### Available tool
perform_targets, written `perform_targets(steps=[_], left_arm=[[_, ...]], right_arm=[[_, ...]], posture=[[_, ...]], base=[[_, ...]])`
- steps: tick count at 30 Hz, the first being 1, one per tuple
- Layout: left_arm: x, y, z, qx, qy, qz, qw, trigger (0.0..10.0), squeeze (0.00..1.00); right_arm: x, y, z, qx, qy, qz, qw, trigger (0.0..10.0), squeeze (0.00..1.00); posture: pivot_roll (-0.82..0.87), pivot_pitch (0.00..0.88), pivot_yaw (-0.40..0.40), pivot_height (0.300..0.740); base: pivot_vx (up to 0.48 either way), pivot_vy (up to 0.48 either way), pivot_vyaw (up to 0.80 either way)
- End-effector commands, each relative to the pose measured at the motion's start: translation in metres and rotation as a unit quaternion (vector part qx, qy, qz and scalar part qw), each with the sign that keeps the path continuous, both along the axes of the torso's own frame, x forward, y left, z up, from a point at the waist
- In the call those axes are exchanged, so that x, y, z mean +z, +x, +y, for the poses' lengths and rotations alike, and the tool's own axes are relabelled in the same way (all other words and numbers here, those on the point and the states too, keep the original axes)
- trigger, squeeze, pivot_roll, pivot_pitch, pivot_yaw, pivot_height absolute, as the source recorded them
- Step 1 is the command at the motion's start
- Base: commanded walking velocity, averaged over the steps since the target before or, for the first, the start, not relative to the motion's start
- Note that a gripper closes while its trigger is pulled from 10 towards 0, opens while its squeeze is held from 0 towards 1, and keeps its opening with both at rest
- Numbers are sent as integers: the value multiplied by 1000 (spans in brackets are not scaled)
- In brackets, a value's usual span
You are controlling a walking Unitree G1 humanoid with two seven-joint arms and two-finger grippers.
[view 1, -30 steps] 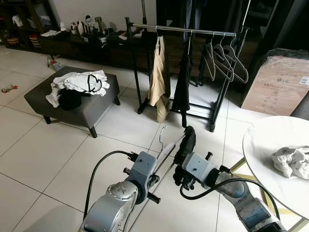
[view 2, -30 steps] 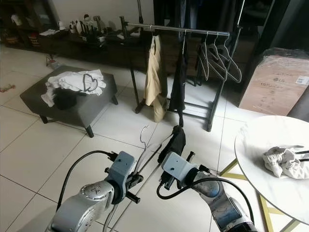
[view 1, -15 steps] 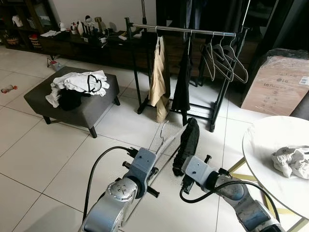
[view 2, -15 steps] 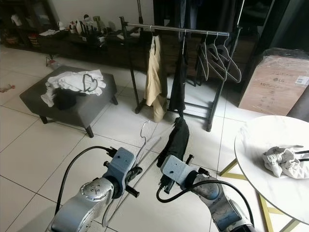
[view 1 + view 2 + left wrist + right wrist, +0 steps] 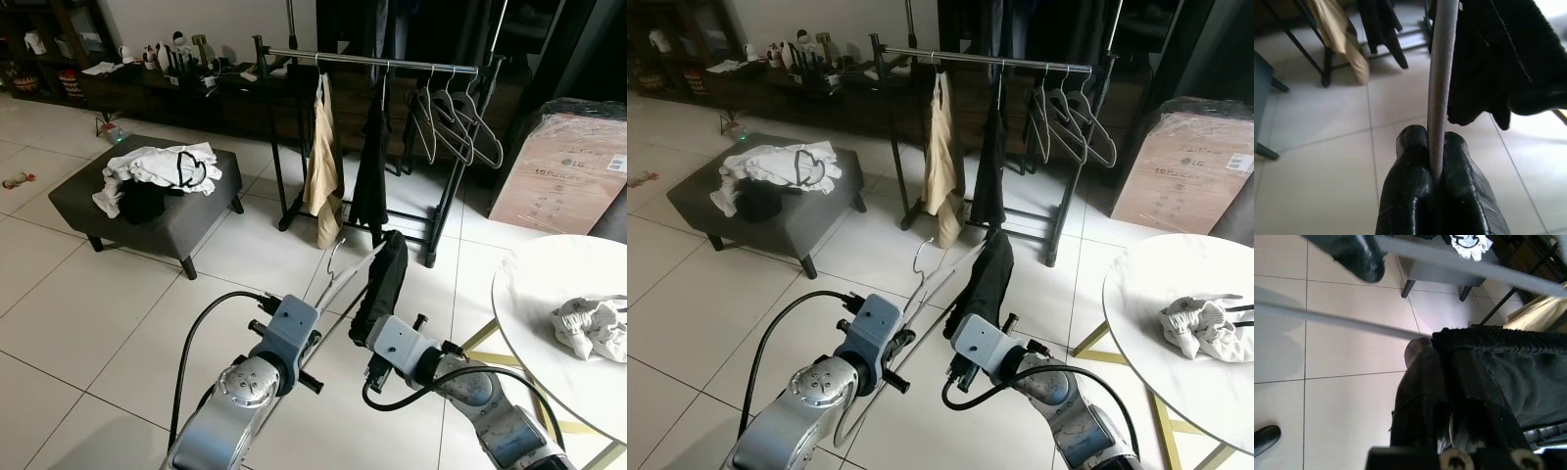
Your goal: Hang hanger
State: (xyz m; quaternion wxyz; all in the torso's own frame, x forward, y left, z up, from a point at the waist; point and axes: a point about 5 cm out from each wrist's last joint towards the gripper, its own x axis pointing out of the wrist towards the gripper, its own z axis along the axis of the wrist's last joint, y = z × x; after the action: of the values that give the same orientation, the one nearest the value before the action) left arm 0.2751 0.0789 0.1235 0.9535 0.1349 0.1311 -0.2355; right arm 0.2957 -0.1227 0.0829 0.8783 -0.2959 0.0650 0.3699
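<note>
I hold a grey hanger low over the floor tiles, a black garment draped over one arm. My left gripper is shut on the hanger's grey bar. My right gripper is shut on the black garment at the hanger's other side. The clothes rack stands ahead, beyond the hanger's hook. On its rail hang beige trousers, a dark garment and several empty hangers.
A grey ottoman with a pile of clothes stands to the left. A round white table with a crumpled cloth is at the right. A cardboard box sits beside the rack. Bare tiles lie between me and the rack.
My left gripper has moved the hanger a little up, while my right gripper has barely moved. The black garment now hangs longer than a second ago.
</note>
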Motion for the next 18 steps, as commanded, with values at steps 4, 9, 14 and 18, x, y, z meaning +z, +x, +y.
perform_targets(steps=[4, 9, 14, 18], left_arm=[[12, 3, -3, 3, -3, -50, 999, 10000, 0], [17, 5, -3, 4, -8, -69, 998, 10000, 0], [16, 3, -4, -3, -4, -74, 997, 10000, 0], [17, 3, -6, -9, 2, -83, 996, 10000, 0]], right_arm=[[-4, -3, 4, 6, 7, 8, 1000, 10000, 0], [-3, -2, 5, 1, 21, 12, 1000, 10000, 878], [-3, -2, 6, 1, 21, 9, 1000, 10000, 1000], [-3, -2, 7, 1, 22, 8, 1000, 10000, 1000]], posture=[[-54, 90, 27, 740], [-53, 92, 27, 740], [-53, 93, 27, 740], [-53, 93, 27, 740]], base=[[0, 0, 0], [0, 0, 0], [0, 0, 0], [0, 0, 0]])
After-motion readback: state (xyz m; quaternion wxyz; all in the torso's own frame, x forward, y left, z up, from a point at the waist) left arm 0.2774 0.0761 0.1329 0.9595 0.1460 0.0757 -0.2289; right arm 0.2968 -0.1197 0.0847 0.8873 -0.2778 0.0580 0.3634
